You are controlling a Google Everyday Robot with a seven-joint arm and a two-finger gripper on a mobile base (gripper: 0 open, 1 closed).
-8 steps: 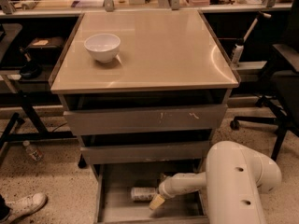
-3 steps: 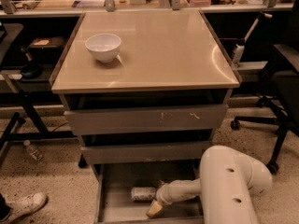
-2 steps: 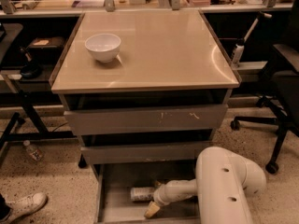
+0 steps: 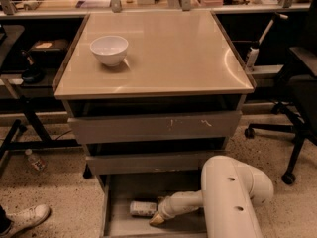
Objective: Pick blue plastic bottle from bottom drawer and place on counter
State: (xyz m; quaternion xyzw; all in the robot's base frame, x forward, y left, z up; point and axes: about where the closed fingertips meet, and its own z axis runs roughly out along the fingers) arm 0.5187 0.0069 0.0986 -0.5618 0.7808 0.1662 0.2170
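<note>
The blue plastic bottle [image 4: 142,208] lies on its side on the floor of the open bottom drawer [image 4: 124,226], cap end to the left. My gripper [image 4: 156,218] reaches down into that drawer from the right, its tan tip just right of and slightly in front of the bottle, touching or nearly touching it. The white arm [image 4: 230,197] covers the drawer's right half. The beige counter [image 4: 173,48] tops the grey cabinet above.
A white bowl [image 4: 109,49] sits on the counter's left rear. The two upper drawers [image 4: 153,127] stand slightly open. A tiny clear bottle [image 4: 34,160] and a white shoe [image 4: 25,218] are on the floor at left. An office chair [image 4: 297,98] stands at right.
The arm has shifted leftward, bringing the gripper's tip a little closer to the bottle. The bottle lies a little further left than before.
</note>
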